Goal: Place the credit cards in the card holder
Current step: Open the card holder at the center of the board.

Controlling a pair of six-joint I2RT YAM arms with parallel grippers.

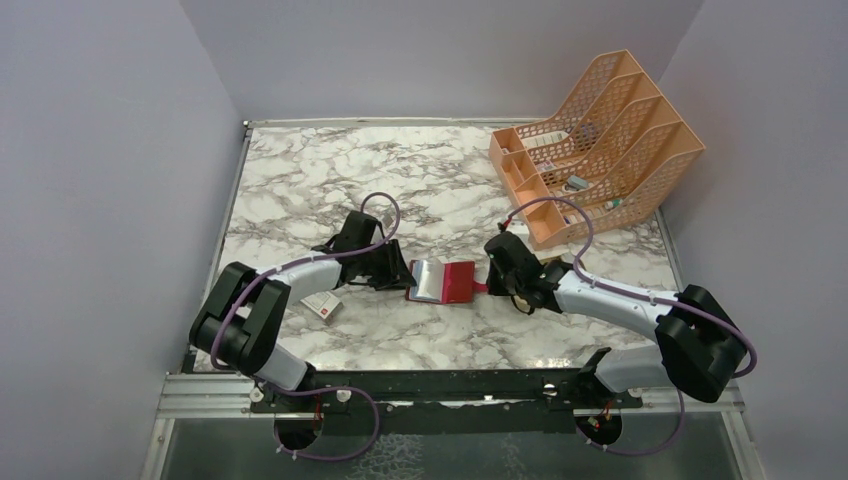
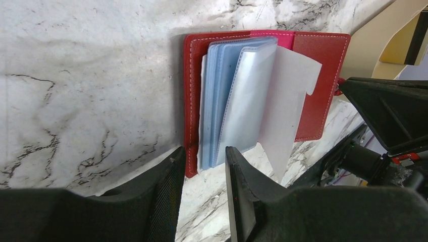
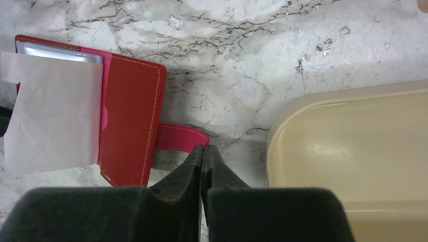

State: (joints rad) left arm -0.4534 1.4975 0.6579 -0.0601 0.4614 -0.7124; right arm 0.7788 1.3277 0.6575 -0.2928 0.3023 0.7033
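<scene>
The dark red card holder (image 1: pixel 458 282) lies open in the middle of the marble table. Its clear plastic sleeves (image 2: pixel 237 101) and a white paper insert (image 2: pixel 295 101) fan up from it. My left gripper (image 2: pixel 202 154) is part open, with its jaws either side of the holder's near left corner (image 2: pixel 191 156). My right gripper (image 3: pixel 203 147) is shut, its tips at the edge of the pink snap tab (image 3: pixel 176 138). A gold-yellow patch (image 2: pixel 398 45), perhaps a credit card, shows in the beige tray (image 2: pixel 371 45). No other card shows clearly.
The beige oval tray (image 3: pixel 348 151) lies just right of my right gripper. A small white box with a red mark (image 1: pixel 323 306) lies under my left arm. An orange mesh file rack (image 1: pixel 600 140) stands at the back right.
</scene>
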